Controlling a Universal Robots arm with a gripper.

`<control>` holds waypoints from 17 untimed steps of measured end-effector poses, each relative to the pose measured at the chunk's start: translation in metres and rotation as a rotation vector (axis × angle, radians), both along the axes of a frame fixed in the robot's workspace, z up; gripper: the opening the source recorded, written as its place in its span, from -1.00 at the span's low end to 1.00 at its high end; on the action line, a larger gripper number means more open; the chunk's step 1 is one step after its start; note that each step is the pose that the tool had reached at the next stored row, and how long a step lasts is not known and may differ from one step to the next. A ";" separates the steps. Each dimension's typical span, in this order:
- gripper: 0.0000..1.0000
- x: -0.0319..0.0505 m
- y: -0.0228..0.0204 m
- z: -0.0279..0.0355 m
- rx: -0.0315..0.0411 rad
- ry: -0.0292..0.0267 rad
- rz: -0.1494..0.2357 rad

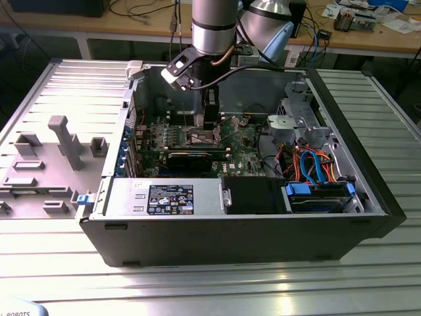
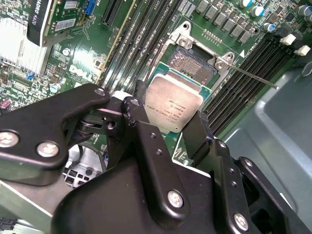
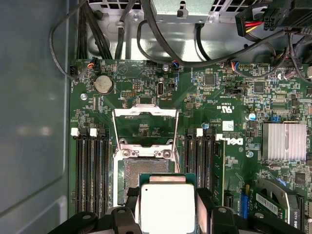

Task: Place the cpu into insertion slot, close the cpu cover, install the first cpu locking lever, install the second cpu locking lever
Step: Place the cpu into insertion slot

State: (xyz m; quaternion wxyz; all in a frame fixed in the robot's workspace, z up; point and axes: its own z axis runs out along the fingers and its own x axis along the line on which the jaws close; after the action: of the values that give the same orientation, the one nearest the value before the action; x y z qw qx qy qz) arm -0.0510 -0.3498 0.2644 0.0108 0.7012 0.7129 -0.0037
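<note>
**A:** What have the fingers [image 2: 197,134] got?

**B:** They are closed on the chip [image 2: 174,105], one finger on each of two opposite edges. Its silvery-grey top faces up between them.

**A:** And where is the chip against the socket [image 3: 146,173]?

**B:** It is over one edge of it. In both wrist views the chip hides one side of the socket, and the rest of the dark centre lies bare beyond it. In the second wrist view the chip looks a little tilted. I cannot tell whether it touches the socket.

**A:** The cover [image 3: 145,112]?

**B:** It is open. In the first wrist view the thin silver frame stands up at the far side of the socket, and green board shows through its window.

**A:** Anything loose around it?

**B:** A thin metal rod [image 2: 253,78] runs out from one corner of the socket, across the long black memory slots [image 2: 243,68].

**A:** Further out?

**B:** In the exterior view the arm [image 1: 214,26] reaches straight down into the open computer case [image 1: 230,237]. The case lies on its side on a ribbed metal table [image 1: 197,289]. A grey tray [image 1: 39,171] with moulded shapes sits on the table just beside the case, on the exterior view's left.
</note>
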 end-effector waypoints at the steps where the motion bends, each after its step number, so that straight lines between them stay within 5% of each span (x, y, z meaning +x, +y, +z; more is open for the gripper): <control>1: 0.08 0.0000 0.0000 0.0000 0.0000 0.0001 0.000; 5: 0.08 0.0000 0.0000 -0.0017 0.0003 0.0001 0.000; 8: 0.08 0.0000 0.0000 -0.0051 0.0113 0.0000 0.000; 17: 0.08 0.0000 0.0000 -0.0141 0.0117 0.0001 0.000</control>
State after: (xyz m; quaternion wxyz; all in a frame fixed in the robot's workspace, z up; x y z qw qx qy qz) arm -0.0510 -0.3498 0.2503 0.0067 0.7012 0.7129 0.0005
